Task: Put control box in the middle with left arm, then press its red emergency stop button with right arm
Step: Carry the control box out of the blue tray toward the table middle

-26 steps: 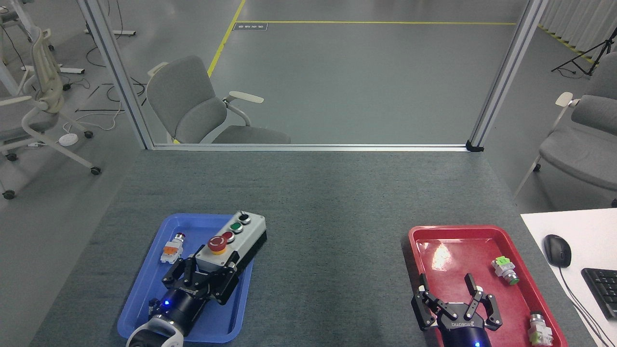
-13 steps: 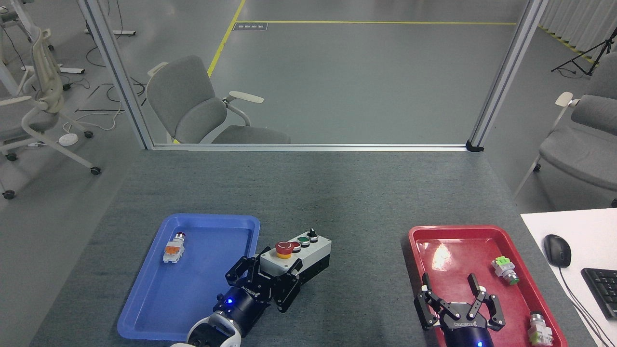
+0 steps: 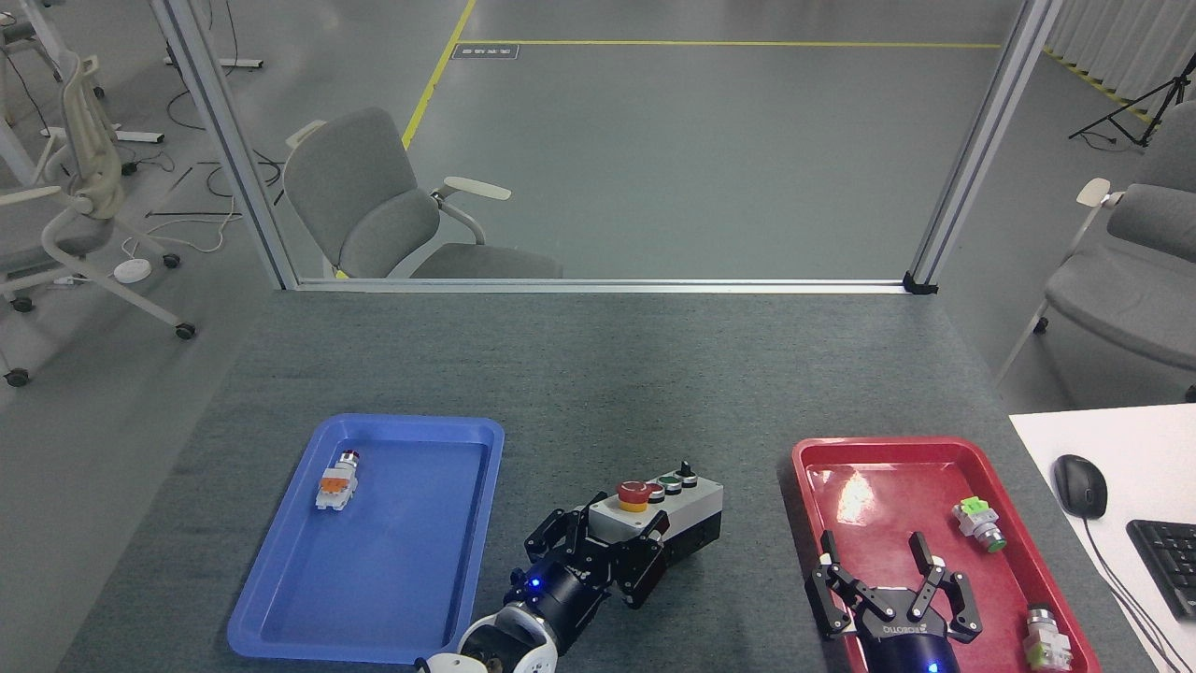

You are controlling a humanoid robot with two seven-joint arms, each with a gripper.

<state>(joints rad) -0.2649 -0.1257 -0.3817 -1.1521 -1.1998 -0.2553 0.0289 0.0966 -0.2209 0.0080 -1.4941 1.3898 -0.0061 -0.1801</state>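
**Box held over mid-table, left jaws closed on its near end**

Far left: blue tray (image 3: 280,598) on the grey table (image 3: 598,374). One small orange-and-white switch part (image 3: 336,481) lies in the tray's far-left area, alone; the other parts of the tray floor are bare.

Just right of the tray: left arm comes in from the bottom edge, blue light lit on its wrist. Left gripper (image 3: 607,547) points up and right. Jaws closed on the near (left) end of the control box (image 3: 687,505), one finger on each long side. Box is light grey over a black base, long axis running left-near to right-far. It sits between the two trays, over the felt tabletop, clear of both. Cannot tell whether its base touches the table or is slightly raised.

Top row on the box, near to far: e-stop (image 3: 634,494), a red mushroom cap on a yellow collar; small red button; green button; black knob. E-stop is the end nearest the gripper.

Right: red tray (image 3: 804,467). Right gripper (image 3: 892,584) hangs over the tray's near part, jaws spread wide, nothing between them, well apart from the box. Two small parts lie in the tray: a green-topped one (image 3: 977,522) toward the right rim, another (image 3: 1045,637) at the near right corner.

Far right: white desk (image 3: 1046,435) with mouse (image 3: 1080,486) and keyboard (image 3: 1168,561).
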